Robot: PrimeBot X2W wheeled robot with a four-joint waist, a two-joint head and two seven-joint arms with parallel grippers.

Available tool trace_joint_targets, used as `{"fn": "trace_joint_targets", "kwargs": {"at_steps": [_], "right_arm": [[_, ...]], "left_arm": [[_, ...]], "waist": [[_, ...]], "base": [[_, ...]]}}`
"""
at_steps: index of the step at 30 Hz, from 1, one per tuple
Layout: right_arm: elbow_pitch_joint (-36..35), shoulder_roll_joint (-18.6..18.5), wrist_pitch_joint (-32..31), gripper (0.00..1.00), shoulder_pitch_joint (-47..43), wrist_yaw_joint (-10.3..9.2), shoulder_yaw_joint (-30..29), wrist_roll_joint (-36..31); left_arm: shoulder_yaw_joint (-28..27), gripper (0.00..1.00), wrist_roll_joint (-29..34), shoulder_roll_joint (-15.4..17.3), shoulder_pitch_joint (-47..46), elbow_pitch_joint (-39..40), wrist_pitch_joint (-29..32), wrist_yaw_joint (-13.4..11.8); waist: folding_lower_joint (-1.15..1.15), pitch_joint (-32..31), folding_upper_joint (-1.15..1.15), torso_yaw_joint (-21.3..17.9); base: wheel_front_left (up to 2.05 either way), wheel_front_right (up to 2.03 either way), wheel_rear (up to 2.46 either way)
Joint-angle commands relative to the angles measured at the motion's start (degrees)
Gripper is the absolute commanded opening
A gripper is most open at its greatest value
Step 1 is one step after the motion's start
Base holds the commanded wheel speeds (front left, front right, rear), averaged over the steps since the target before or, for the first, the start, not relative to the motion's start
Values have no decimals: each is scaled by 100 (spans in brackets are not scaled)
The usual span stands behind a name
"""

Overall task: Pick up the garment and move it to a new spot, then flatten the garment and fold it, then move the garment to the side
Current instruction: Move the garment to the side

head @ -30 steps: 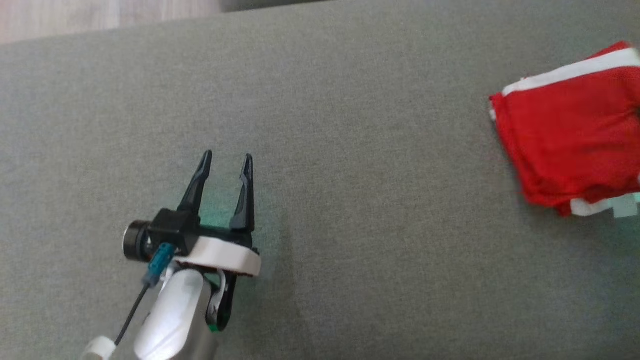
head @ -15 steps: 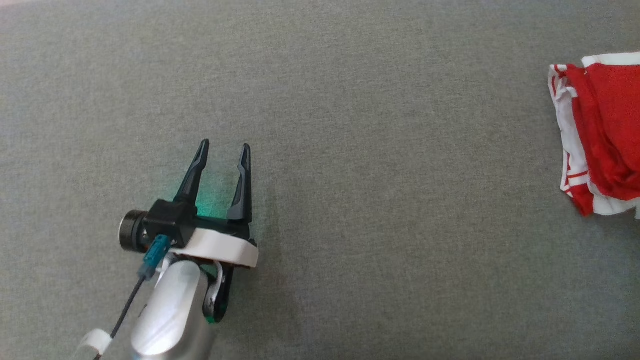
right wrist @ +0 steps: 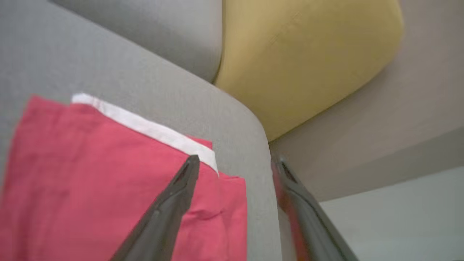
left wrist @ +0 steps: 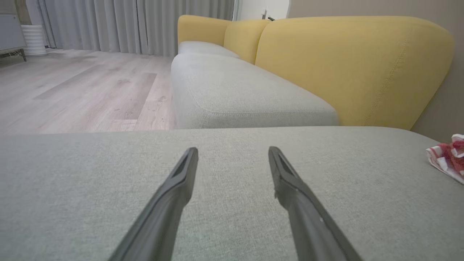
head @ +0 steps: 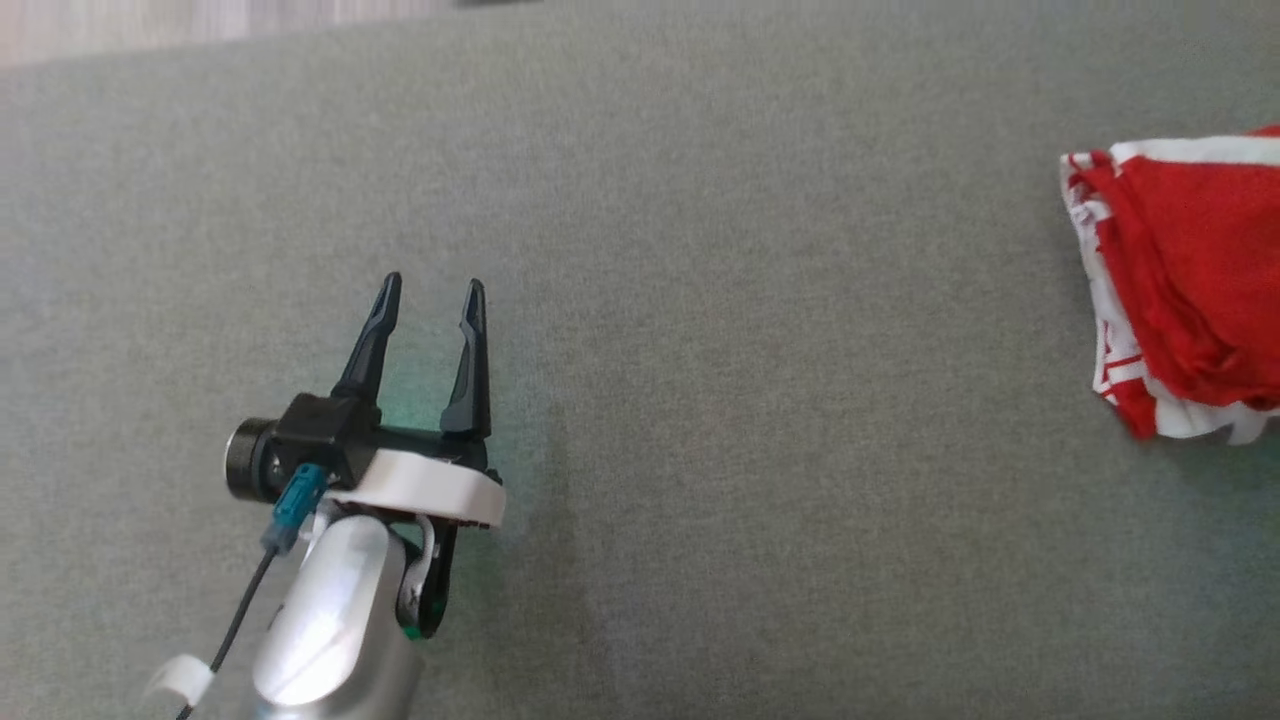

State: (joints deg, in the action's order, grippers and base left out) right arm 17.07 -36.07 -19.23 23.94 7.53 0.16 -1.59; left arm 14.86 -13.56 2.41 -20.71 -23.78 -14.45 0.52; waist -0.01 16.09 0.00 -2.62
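Garment (head: 1190,280), red with white trim, lies folded at 3 o'clock on the grey cushion (head: 750,400). Left gripper (head: 431,285) at 8 o'clock, jaws apart, holding nothing, well apart from it. Right gripper (right wrist: 237,161) over the garment's corner, jaws apart, holding nothing. Yellow backrest (left wrist: 344,65) beyond the cushion, wooden floor (left wrist: 72,94) at 10 o'clock.

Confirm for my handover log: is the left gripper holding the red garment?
No, the left gripper is open over the grey cushion, with the garment lying apart at the right.
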Motion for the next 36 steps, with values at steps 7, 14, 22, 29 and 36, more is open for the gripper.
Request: {"fn": "trace_joint_targets", "kwargs": {"at_steps": [7, 14, 22, 29, 36], "right_arm": [[-1131, 1356, 642, 100, 101, -4, -244, 200], [-1451, 3060, 1677, 100, -242, -4, -215, 417], [-635, 3315, 2905, 100, -1157, -4, 88, 955], [-151, 3318, 3330, 100, -1710, -4, 186, 1406], [-152, 3319, 3417, 100, -1776, -4, 149, 1384]], "left_arm": [[-291, 100, 11, 47, 214, 269, -55, -74], [-437, 100, 36, 47, 566, 484, -55, -147], [-578, 100, -75, 47, 1061, 729, -55, -243], [-617, 100, -92, 47, 1334, 859, -55, -251], [-667, 100, -104, 47, 1443, 1115, -55, -341]], "waist": [[1, -683, 0, 107], [1, -1063, 0, 207], [1, -1298, 0, 266], [1, -1361, 0, 293], [1, -1387, 0, 290]], "base": [[0, 0, 0], [0, 0, 0], [0, 0, 0], [0, 0, 0], [0, 0, 0]]}}
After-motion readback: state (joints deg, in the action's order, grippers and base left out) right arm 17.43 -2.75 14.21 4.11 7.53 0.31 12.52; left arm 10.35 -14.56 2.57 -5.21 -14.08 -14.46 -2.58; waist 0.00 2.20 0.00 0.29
